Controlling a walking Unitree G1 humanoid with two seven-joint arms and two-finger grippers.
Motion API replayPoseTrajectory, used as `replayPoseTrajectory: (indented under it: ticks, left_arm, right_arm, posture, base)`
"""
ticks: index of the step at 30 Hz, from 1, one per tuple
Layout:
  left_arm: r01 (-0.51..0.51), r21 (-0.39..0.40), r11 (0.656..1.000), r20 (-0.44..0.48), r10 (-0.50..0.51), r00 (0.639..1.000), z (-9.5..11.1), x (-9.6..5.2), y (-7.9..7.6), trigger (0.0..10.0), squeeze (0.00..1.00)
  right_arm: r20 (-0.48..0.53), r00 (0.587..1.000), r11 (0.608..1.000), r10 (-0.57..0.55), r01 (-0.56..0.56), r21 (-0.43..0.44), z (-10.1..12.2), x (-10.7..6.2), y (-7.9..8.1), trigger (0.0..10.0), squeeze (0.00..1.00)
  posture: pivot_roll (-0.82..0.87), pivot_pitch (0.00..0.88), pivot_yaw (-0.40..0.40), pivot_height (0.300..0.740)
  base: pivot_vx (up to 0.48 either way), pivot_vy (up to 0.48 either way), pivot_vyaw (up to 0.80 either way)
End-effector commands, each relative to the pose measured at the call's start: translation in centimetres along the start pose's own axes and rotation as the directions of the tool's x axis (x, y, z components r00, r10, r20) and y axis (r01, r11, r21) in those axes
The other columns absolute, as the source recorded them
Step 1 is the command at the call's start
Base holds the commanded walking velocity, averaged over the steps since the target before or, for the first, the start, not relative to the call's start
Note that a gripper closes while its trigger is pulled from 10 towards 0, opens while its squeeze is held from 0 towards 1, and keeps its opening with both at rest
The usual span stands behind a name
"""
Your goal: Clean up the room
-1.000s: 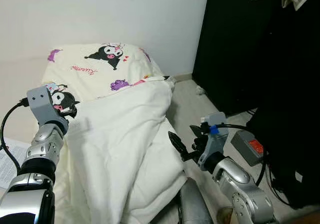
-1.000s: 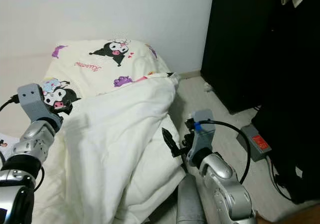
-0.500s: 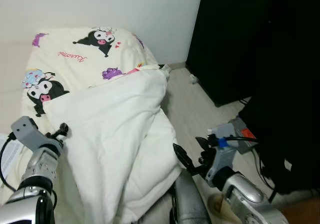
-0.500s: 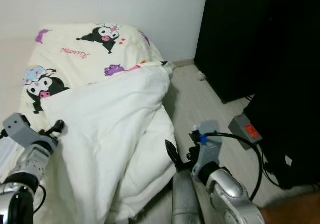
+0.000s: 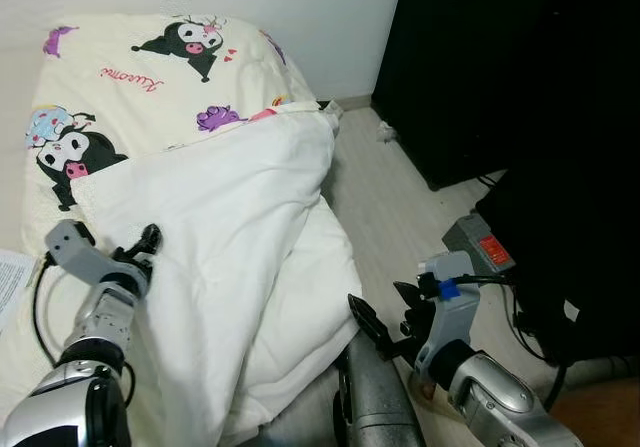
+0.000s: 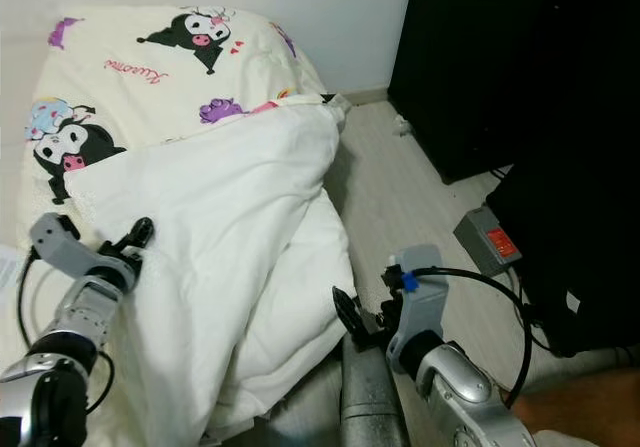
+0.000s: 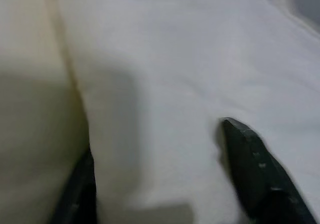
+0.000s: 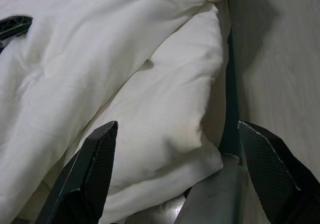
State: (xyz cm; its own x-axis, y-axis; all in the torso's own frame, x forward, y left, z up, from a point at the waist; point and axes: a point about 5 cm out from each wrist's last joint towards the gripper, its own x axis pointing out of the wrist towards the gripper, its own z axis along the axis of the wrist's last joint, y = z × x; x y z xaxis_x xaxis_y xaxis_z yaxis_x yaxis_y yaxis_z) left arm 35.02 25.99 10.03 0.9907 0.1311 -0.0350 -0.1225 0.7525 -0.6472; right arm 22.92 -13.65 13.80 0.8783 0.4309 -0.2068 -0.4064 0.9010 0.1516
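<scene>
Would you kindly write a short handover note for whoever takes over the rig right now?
Left gripper: open, its fingers astride the left edge of the white duvet.
Right gripper: open, holding nothing, hovering beside the duvet's lower right corner.
The duvet lies bunched and folded back on the cartoon-print bed sheet, its right side hanging towards the floor.
Done: nothing gripped yet.
Left: grasp the duvet and spread it flat.

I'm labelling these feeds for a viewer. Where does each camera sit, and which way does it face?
Left and right eye views: on the head, looking forward and down at the white duvet on the cartoon-print bed; both arms show, left pincer at the duvet's edge, right pincer near its lower corner.
Left wrist view: along its open fingers, close against the duvet.
Right wrist view: along its open fingers, at the duvet and floor.
All views share the duvet.
</scene>
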Motion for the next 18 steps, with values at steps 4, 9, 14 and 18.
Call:
replayPoseTrajectory:
  ticks: [4,9,14,18]
  left_arm:
    - [0.066,-0.007,0.998,-0.037,-0.067,0.997,-1.3,0.0,-1.1,0.0,0.00]
    - [0.139,0.034,0.990,-0.034,-0.138,0.990,-1.5,0.2,-2.2,0.0,0.00]
    - [0.226,0.116,0.967,-0.048,-0.221,0.974,-1.4,0.4,-3.3,0.0,0.00]
    - [0.396,0.200,0.896,-0.109,-0.381,0.918,-1.8,0.3,-5.1,0.0,0.00]
  right_arm:
    - [-0.008,1.000,1.000,0.001,-0.001,0.004,-0.1,0.1,-0.1,10.0,0.00]
    - [0.003,1.000,1.000,-0.003,0.003,-0.004,0.3,0.5,-0.4,10.0,0.00]
    - [0.002,1.000,1.000,0.001,-0.001,-0.009,0.3,0.9,-0.4,10.0,0.00]
    - [0.010,1.000,1.000,0.010,-0.010,-0.016,0.5,1.5,-0.6,10.0,0.00]
  posture:
    - [-0.32,0.351,-0.027,0.550]
    - [-0.31,0.321,-0.021,0.550]
    - [-0.31,0.306,-0.019,0.550]
    - [-0.29,0.268,-0.016,0.550]
  base:
    - [0.000,0.000,0.00]
    - [0.000,0.000,0.00]
    - [0.000,0.000,0.00]
    - [0.000,0.000,0.00]
